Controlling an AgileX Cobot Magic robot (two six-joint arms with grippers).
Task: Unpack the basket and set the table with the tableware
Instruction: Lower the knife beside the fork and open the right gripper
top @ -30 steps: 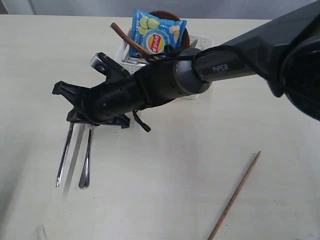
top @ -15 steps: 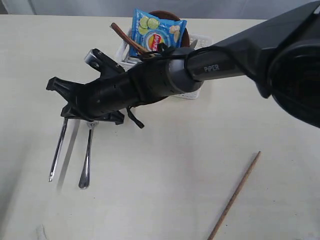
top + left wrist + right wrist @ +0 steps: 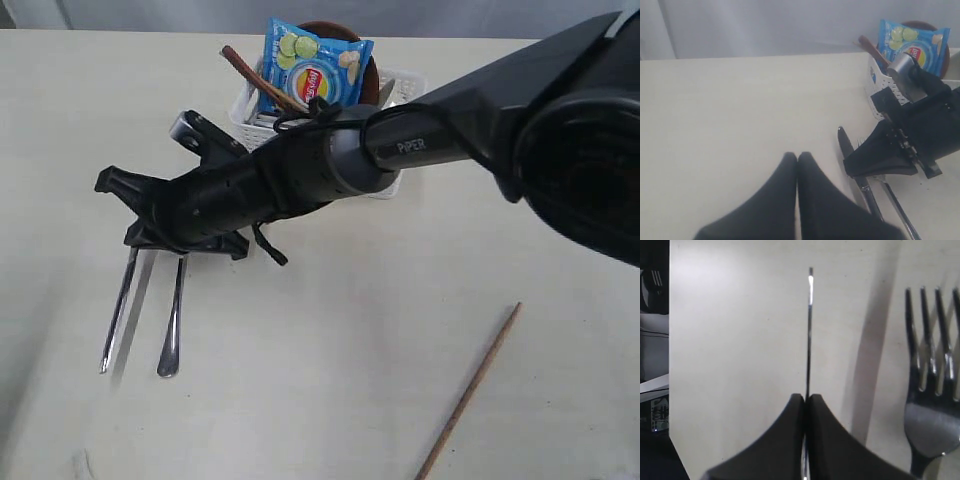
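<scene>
My right gripper (image 3: 150,228) reaches across to the left of the table (image 3: 330,340) and is shut on the steel knife (image 3: 118,310), which shows edge-on between its fingertips (image 3: 804,398). A shadow runs beside the knife. The steel fork (image 3: 172,325) lies flat right beside it, tines (image 3: 932,325) by the gripper. The white basket (image 3: 402,84) stands behind the arm with the wooden spoon (image 3: 252,72) and a brown plate (image 3: 366,62) sticking out. One chopstick (image 3: 470,388) lies at the front right. My left gripper (image 3: 797,156) is shut and empty over bare table.
A blue chip bag (image 3: 315,62) stands upright in the basket. The right arm (image 3: 440,125) spans the table from the right edge past the basket's front. The table's left edge (image 3: 670,365) shows near the knife.
The right gripper has shifted a little to the left with the knife, swinging the knife's near end leftward. The fork and chopstick have stayed put.
</scene>
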